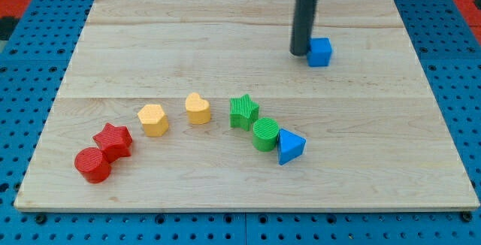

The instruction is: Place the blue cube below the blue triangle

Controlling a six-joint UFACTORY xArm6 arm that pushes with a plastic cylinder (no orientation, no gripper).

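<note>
Wooden board (225, 34) on a blue perforated table (30, 222), with eight blocks and the rod. My tip (300, 53) rests on the board touching the left face of the blue cube (320, 52); the rod carries no jaws, so it grips nothing and merely abuts the cube. The blue cube lies near the view's top right of the board, well apart from the remaining blocks. Taking the blue triangle (290, 146) as landmark: the blue cube sits above it and slightly to the view's right. The green cylinder (265, 134) touches the triangle's left side; the green star (243, 112) lies just up-left of that. Farther left of the triangle come the yellow heart (198, 109) and the yellow hexagon (153, 119). Farthest left, and slightly lower, the red star (113, 140) touches the red cylinder (93, 164).
</note>
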